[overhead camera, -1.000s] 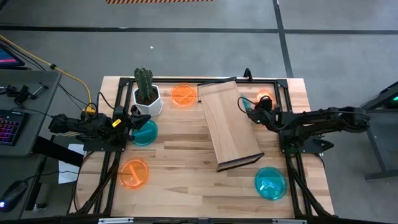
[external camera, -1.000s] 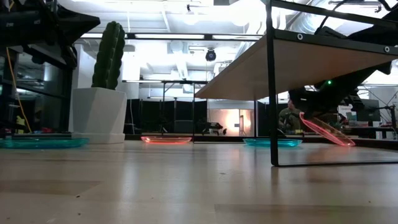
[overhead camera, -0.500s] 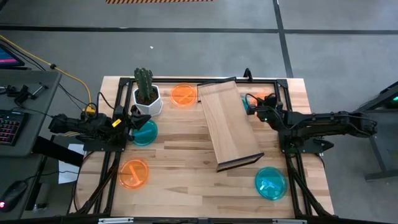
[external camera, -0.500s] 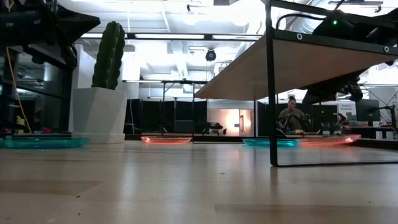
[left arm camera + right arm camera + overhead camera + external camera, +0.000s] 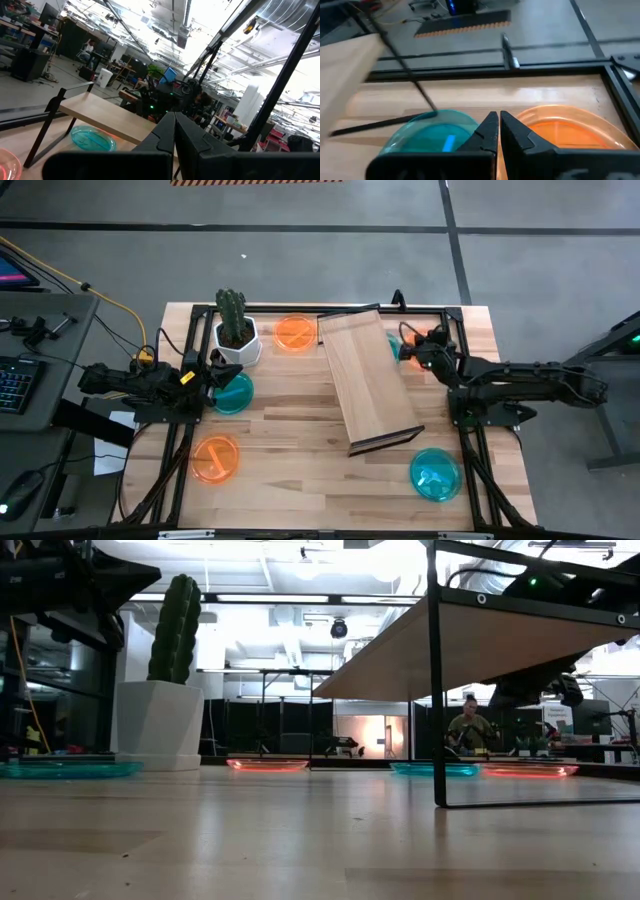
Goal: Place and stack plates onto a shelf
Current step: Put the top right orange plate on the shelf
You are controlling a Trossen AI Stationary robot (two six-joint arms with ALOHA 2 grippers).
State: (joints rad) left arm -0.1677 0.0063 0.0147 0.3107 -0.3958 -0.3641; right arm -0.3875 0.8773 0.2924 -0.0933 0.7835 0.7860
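Observation:
Several plates lie flat on the table: orange ones at the far edge (image 5: 296, 332), near left (image 5: 215, 458) and far right (image 5: 428, 338), teal ones at the left (image 5: 232, 393) and near right (image 5: 436, 474), and one teal (image 5: 396, 348) partly under the shelf. The light-wood shelf (image 5: 368, 380) stands askew at the middle, bare. My right gripper (image 5: 498, 125) is shut and hovers over the gap between the far-right teal plate (image 5: 432, 132) and orange plate (image 5: 565, 127); the low view shows it (image 5: 535, 690) above them. My left gripper (image 5: 174, 122) is shut beside the left teal plate.
A cactus in a white hexagonal pot (image 5: 236, 332) stands at the far left, next to the far orange plate. The shelf's dark legs (image 5: 436, 700) stand close to the right gripper. Bare wood lies between the shelf and the left plates. A person sits in the room behind (image 5: 468, 725).
The far-right orange plate, tilted with one edge raised under my right gripper a second ago, now lies flat on the table. My right gripper has risen off it and shifted slightly toward the table's right edge.

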